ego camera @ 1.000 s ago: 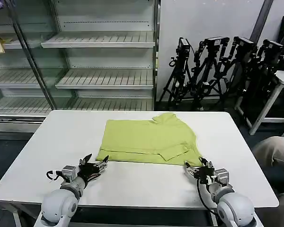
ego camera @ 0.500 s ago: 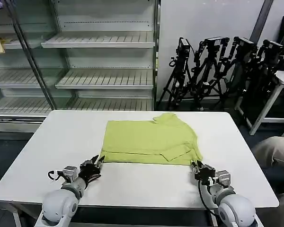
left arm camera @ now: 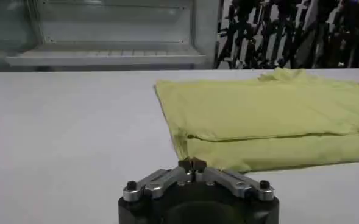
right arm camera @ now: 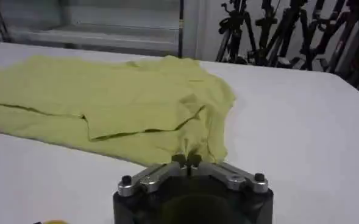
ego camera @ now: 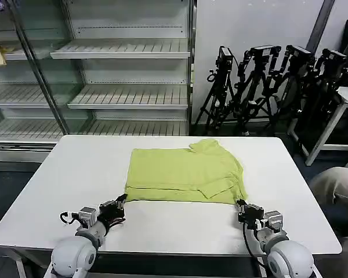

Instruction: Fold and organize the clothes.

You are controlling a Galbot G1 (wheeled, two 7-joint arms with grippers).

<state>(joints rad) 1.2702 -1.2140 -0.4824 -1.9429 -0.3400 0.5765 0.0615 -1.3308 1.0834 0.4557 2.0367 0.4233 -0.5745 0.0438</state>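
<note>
So we're looking at a big white table (ego camera: 290, 191) with a lime shirt (ego camera: 182, 174) lying flat across the middle of it, already partly folded into a wide rectangle. Its long axis is running left to right across the table, with the collar end bunching up a little at the far right corner and a sleeve flap lying folded over near the right front.

We're parking both arms low at the near edge of the table, one at each front corner of the shirt. The left gripper (ego camera: 120, 204) is sitting right at the near-left corner of the hem, and in the left wrist view its tips (left arm camera: 192, 164) are pressed together with the shirt's edge just past them, so we're reading it as closed. We can't honestly say whether any cloth is caught in there. The right gripper (ego camera: 242, 207) is doing the same at the near-right corner, tips (right arm camera: 186, 160) meeting right at the fabric's edge, closed too by the look of it.

The thing that matters for the next move: the shirt is lying straight ahead of both grippers, stretching away toward the far side. Neither arm is really nearer, they're sharing the near hem. We're guessing the coming fold goes front to back.
</note>
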